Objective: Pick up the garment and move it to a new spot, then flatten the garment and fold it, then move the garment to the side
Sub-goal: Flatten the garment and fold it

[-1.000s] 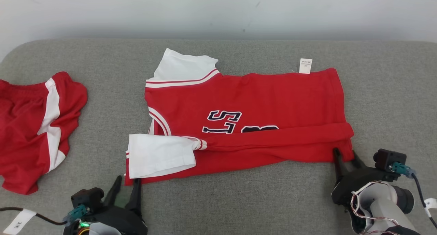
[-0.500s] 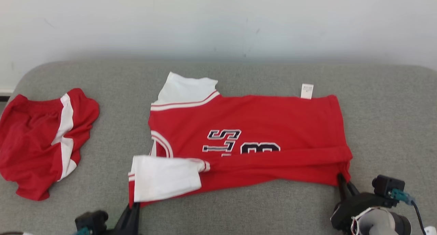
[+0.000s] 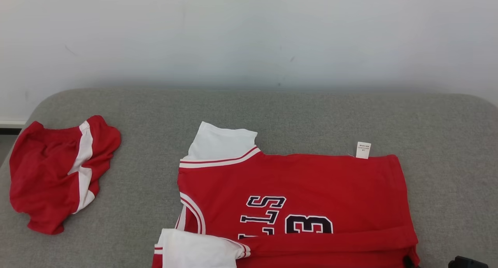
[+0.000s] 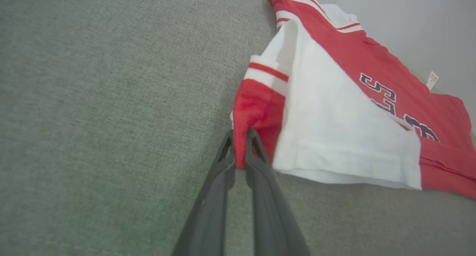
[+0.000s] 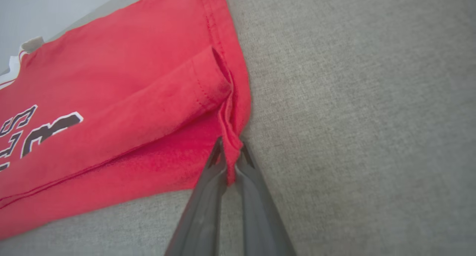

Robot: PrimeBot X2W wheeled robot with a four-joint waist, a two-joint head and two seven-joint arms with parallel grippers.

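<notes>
The red jersey (image 3: pixel 295 190) lies spread flat, front up, on the near half of the grey surface (image 3: pixel 155 116) before you, its bottom hem to your right and its neck to your left. Its near long edge is folded over in a soft band. The cloth is a smooth knit with white sleeves (image 3: pixel 221 143) edged in red-and-white ribbed stripes. Dark block characters outlined in white run across the chest: an "S", two "L"s and a "3" can be read, the rest tucked under the fold. A small white label (image 3: pixel 363 150) sticks out at the far hem corner; its print is too small to read.

Your left gripper (image 4: pixel 240 137) is clamped on the red corner of cloth beside the folded white sleeve, at the jersey's near neck-end corner. Your right gripper (image 5: pixel 230 144) is pinched on the near hem corner, where the layers bunch into a thin ridge.

Well apart to your left, a crumpled pair of red shorts (image 3: pixel 58 174) with a white side stripe sits on the coarse woven grey surface, which has rounded corners. A plain pale wall (image 3: pixel 249 34) stands behind.
</notes>
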